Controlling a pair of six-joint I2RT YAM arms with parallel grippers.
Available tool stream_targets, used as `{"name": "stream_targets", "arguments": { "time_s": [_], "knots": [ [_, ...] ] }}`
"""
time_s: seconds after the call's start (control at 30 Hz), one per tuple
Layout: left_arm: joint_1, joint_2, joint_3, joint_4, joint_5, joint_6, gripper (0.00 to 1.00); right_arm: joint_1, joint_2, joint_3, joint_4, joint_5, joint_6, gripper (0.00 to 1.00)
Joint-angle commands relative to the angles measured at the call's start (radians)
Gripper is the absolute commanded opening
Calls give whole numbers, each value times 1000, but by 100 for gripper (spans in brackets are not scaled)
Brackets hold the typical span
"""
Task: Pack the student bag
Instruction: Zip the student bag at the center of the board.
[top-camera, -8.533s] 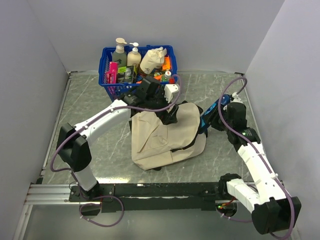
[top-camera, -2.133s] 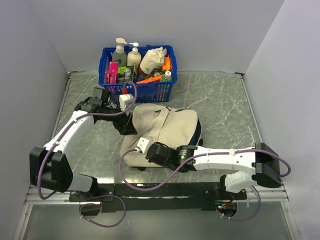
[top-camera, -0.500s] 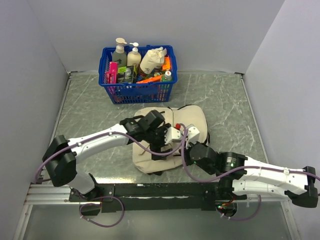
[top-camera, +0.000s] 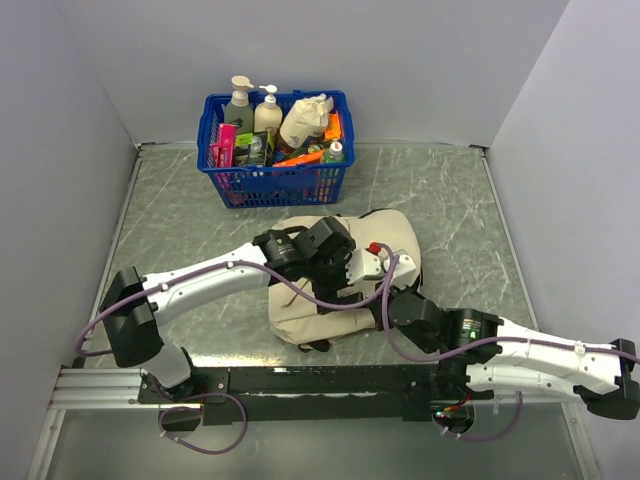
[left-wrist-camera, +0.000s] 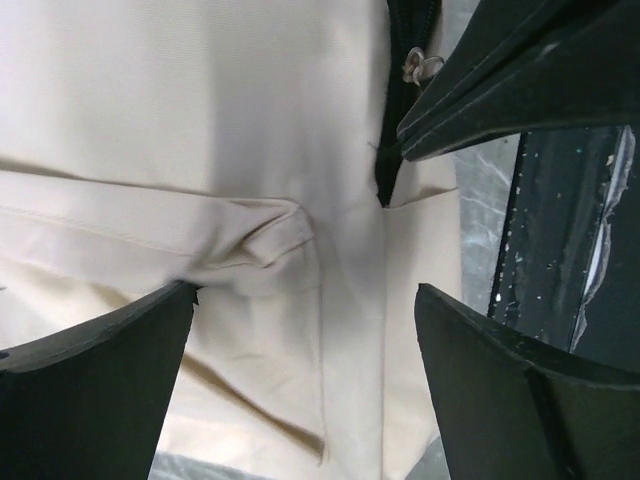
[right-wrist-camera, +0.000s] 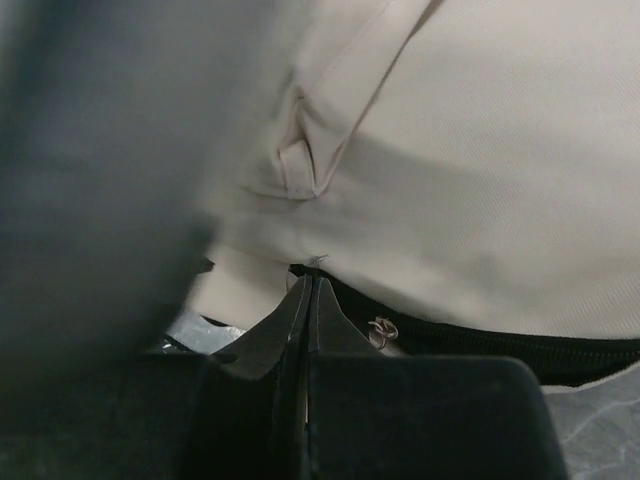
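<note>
- A soft cream canvas student bag (top-camera: 300, 318) lies flat mid-table on the grey marbled tabletop (top-camera: 450, 200); the arms hide its middle.
- A black zipper (right-wrist-camera: 480, 345) with a small metal ring pull (right-wrist-camera: 381, 331) edges it.
- Behind stands a blue plastic lattice basket (top-camera: 272, 186) holding pump bottles (top-camera: 240, 100) and packets.
- Over the fabric, the left gripper (left-wrist-camera: 305, 295) is spread wide.
- The right gripper (right-wrist-camera: 308, 285) is pressed together at the zipper's end; whether it pinches cloth is unclear.

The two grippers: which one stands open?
The left gripper, spread wide above the student bag; the right gripper is pressed shut beside the black zipper.
</note>
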Motion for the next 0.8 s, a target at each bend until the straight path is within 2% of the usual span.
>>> {"name": "stream_targets", "arguments": {
  "time_s": [0.0, 0.17, 0.3, 0.37, 0.5, 0.77],
  "knots": [
    [-9, -67, 106, -41, -95, 43, 96, -5, -46, -11, -8, 53, 55, 0],
    [-9, -104, 112, -82, -116, 34, 96, -26, -69, -19, 28, 52, 41, 0],
    [-11, -118, 112, -56, -109, 16, 96, -51, -69, -8, 27, 45, 37, 0],
    [-14, -118, 66, -20, -95, 10, 96, -55, -75, -16, 27, 45, 46, 0],
    [-28, -72, 8, 64, -96, -16, 96, -61, -123, -46, 38, 42, 81, 0],
    [-86, 32, 12, 132, -92, -45, 96, -89, -173, -91, 16, 48, 146, 0]
  ]
}}
